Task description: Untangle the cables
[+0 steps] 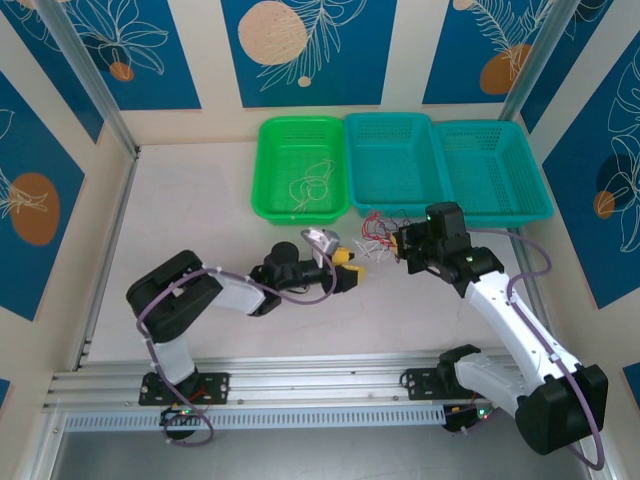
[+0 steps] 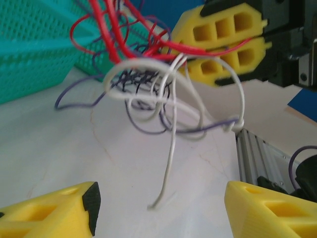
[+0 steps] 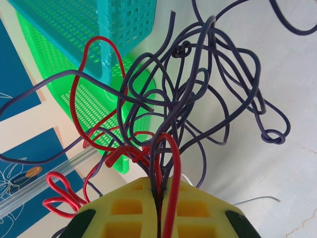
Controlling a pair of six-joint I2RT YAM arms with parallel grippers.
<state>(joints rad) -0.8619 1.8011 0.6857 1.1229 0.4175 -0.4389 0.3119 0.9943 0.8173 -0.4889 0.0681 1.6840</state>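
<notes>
The cables [image 1: 378, 231] are a tangle of red, dark purple and white wires hanging just in front of the baskets. My right gripper [image 3: 158, 198] is shut on red and purple strands of the cables [image 3: 188, 99], which fan out above its yellow fingers. In the left wrist view that same right gripper [image 2: 225, 47] holds the cables [image 2: 148, 84] up off the table. One white strand [image 2: 168, 163] dangles down, its loose end between my left fingers. My left gripper [image 2: 161, 210] is open with nothing gripped, just left of the tangle at the left gripper [image 1: 352, 262] in the top view.
A green basket [image 1: 275, 165] holding a few white wires [image 1: 305, 190] stands at the back, with two teal baskets [image 1: 395, 125] [image 1: 495, 130] to its right. An aluminium rail [image 1: 300, 375] runs along the near edge.
</notes>
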